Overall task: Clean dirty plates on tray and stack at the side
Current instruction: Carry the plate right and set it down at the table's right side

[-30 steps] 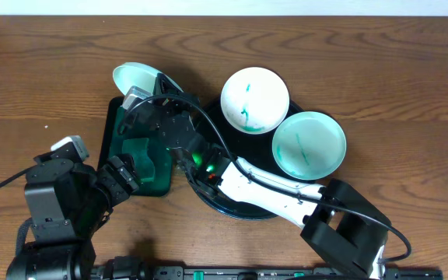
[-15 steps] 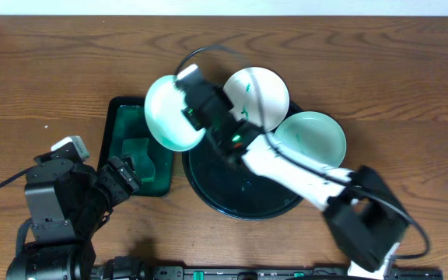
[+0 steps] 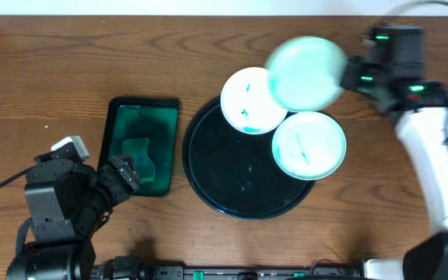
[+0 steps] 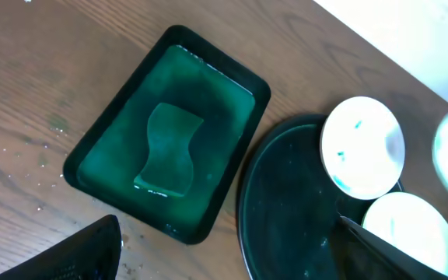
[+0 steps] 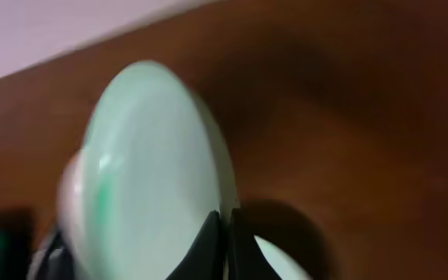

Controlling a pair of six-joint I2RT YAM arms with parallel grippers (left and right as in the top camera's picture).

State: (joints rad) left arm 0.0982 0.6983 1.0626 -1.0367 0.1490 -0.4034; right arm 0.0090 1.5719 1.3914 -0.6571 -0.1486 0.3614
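The left gripper [image 4: 228, 221] shows only as two dark finger edges cut off at the bottom of its wrist view. They are spread wide with nothing between them. Just beyond it a green tray [image 3: 142, 109] holds a sponge [image 4: 168, 150]. To the right lies the black tray [image 3: 232, 183], with the far plate [image 3: 249, 101], streaked teal, at its far rim and the right plate [image 3: 309, 145] at its right rim. The held plate [image 3: 306, 74] is blurred in every view, but a green streak on it still shows in the right wrist view, and from overhead its edge covers part of the far plate. Everything rests on a brown wooden table [image 3: 53, 62] with a pale strip along its far edge. The right wrist view shows the right gripper [image 5: 225, 233], its fingers pinched on the held plate's rim. The left wrist view catches that plate as a pale smudge at its right edge.
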